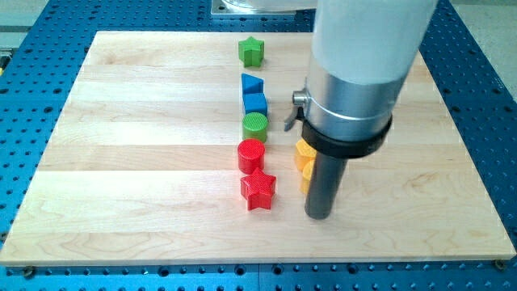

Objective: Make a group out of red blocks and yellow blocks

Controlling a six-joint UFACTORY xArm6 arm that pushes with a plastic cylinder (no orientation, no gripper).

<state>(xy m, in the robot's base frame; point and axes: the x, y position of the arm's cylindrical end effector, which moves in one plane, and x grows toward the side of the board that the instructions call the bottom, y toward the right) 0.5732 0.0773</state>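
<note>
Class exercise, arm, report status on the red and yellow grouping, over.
My tip down beside yellow blocks, on their right. Red cylinder and red star just left of them. Nothing between.

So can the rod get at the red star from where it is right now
Probably yes. My tip sits just to the view's right of the red star, with bare board between them. The yellow blocks lie beside the rod, toward the view's top, and are not in that path.

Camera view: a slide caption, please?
My tip beside yellow blocks, right of red cylinder and red star.
</note>
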